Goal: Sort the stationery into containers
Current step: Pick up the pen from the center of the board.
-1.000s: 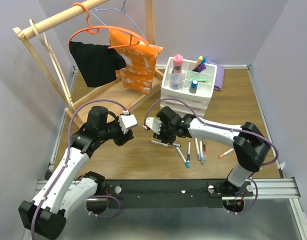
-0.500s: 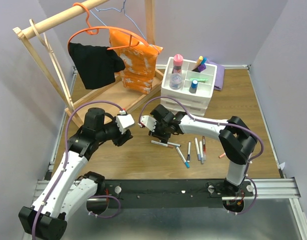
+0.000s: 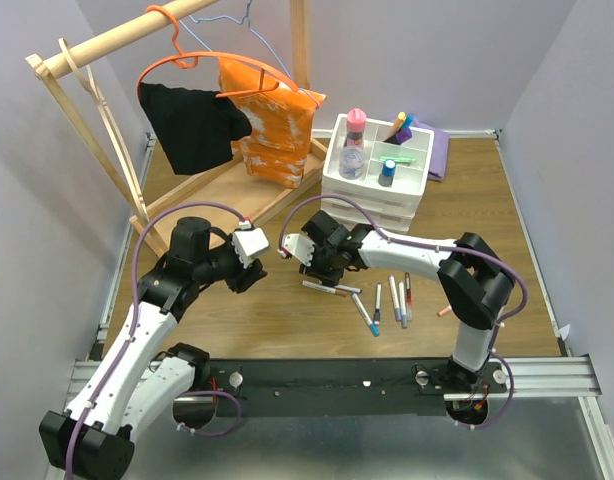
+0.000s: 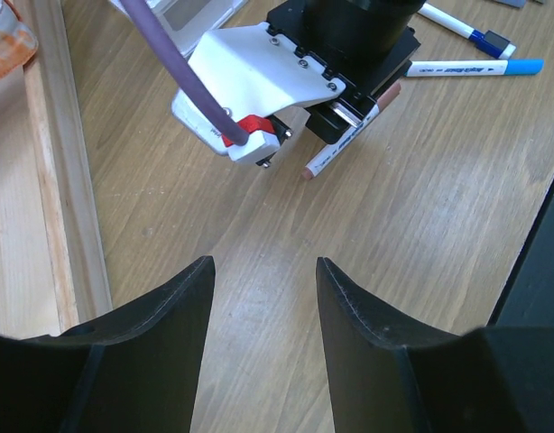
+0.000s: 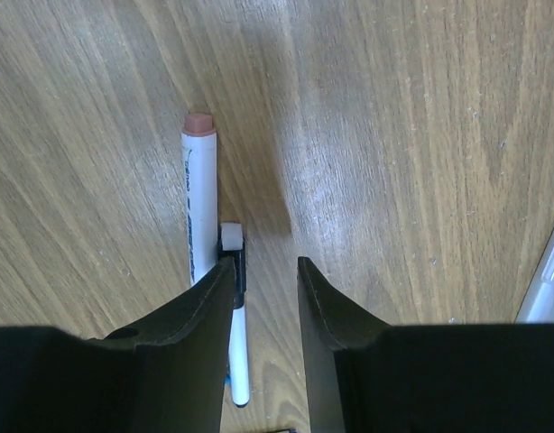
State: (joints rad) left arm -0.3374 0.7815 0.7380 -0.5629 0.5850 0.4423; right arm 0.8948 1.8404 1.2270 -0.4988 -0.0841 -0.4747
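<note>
Right wrist view: the right gripper (image 5: 265, 271) hangs with its fingers spread and nothing between them. A white pen (image 5: 199, 203) with a brownish cap lies on the table (image 5: 394, 135) just outside the gap, at 9 o'clock. The left gripper (image 4: 263, 271) is spread too, empty. In the top view, more pens (image 3: 394, 297) lie at 4 o'clock of the right gripper, and the organiser tray (image 3: 424, 170) at 1 o'clock.

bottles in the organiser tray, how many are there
2. A tall pink-capped bottle stands in the left compartment of the tray; a small blue-capped bottle stands in a middle one. Others could be hidden behind the highlighters.
</note>
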